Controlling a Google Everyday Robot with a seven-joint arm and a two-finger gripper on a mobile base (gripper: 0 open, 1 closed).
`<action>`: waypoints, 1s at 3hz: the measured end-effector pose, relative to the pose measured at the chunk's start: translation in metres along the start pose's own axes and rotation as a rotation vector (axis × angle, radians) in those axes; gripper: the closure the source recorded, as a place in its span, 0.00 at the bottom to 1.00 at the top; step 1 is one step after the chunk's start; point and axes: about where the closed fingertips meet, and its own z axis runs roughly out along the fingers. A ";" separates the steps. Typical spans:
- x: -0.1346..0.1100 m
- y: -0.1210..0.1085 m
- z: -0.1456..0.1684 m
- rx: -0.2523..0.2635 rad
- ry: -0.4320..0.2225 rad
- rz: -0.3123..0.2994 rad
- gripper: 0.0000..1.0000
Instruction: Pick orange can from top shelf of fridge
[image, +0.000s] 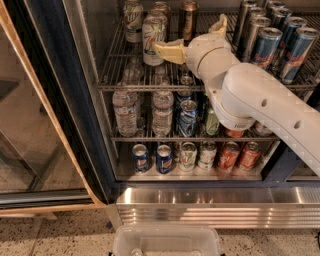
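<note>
The orange can (188, 16), coppery brown with a silver lid, stands upright at the back middle of the top shelf (116, 75), a grey wire rack in the fridge (57, 95). My gripper (190, 34) reaches over this shelf, just in front of the can. It is open. One cream finger (167, 50) points left towards a white-and-green can (152, 34). The other finger (220, 22) rises to the right of the orange can. The can is not held. My white arm (260, 100) covers the right part of the middle shelf.
More white-and-green cans (132, 22) stand at the top left and tall blue-silver cans (280, 42) at the top right. Water bottles (125, 112) stand on the left of the middle shelf, small cans (164, 158) fill the lower. The glass door (30, 110) hangs open left. A clear bin (167, 242) sits below the steel base (215, 205).
</note>
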 end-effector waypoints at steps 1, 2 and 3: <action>0.009 -0.010 0.007 0.013 0.015 0.042 0.00; 0.009 -0.013 0.018 0.020 0.005 0.042 0.00; 0.003 -0.022 0.027 0.041 -0.004 0.031 0.00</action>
